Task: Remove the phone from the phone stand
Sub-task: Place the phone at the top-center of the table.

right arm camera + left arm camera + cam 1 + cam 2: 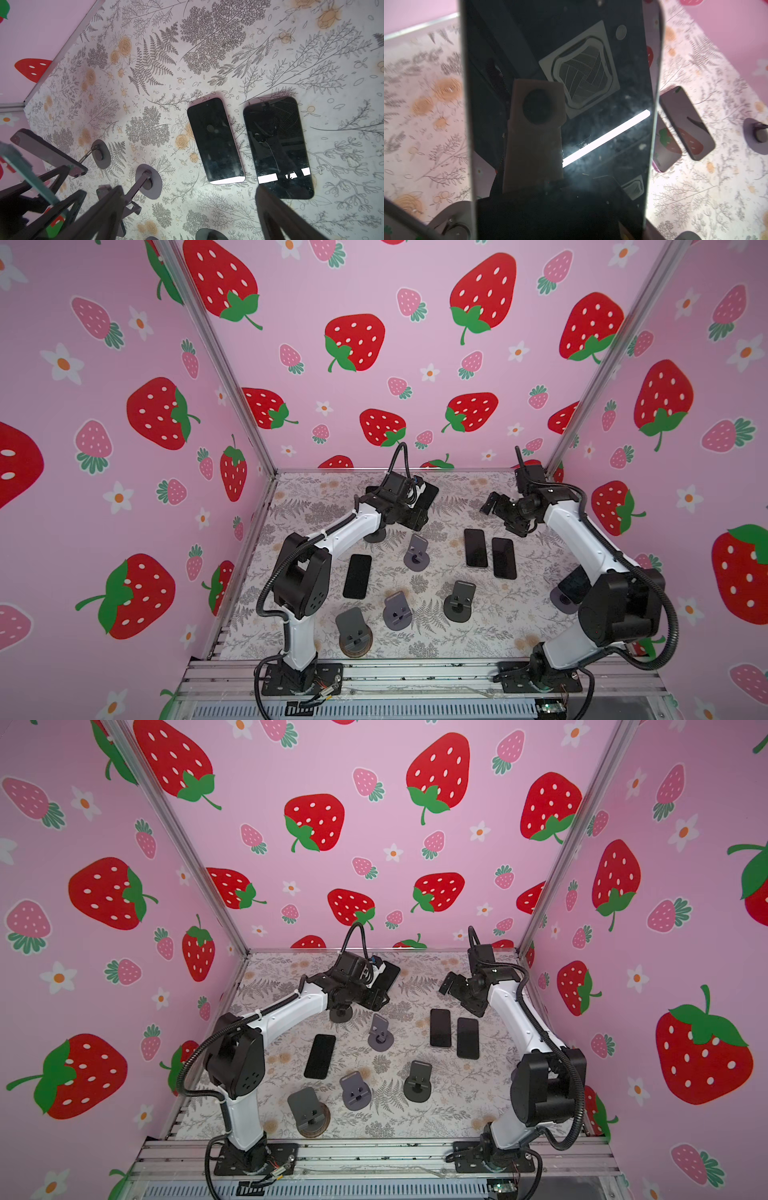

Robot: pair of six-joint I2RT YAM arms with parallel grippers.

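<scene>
My left gripper (415, 494) is shut on a black phone (429, 494), holding it tilted in the air at the back of the table. In the left wrist view the phone (560, 104) fills the middle and hides the jaws. The dark phone stand (376, 536) sits below it, partly under the arm, with its round base (453, 225) apart from the phone. The right wrist view shows the raised phone (47, 151) off that stand (101, 153). My right gripper (490, 502) hovers open, with nothing between its fingers (108, 207).
Two phones (475, 548) (504, 558) lie flat below the right gripper, and a third (357, 576) lies at the left. Several empty stands (417, 552) (459, 600) (397, 610) fill the middle. Another phone on a stand (573, 585) is under the right arm.
</scene>
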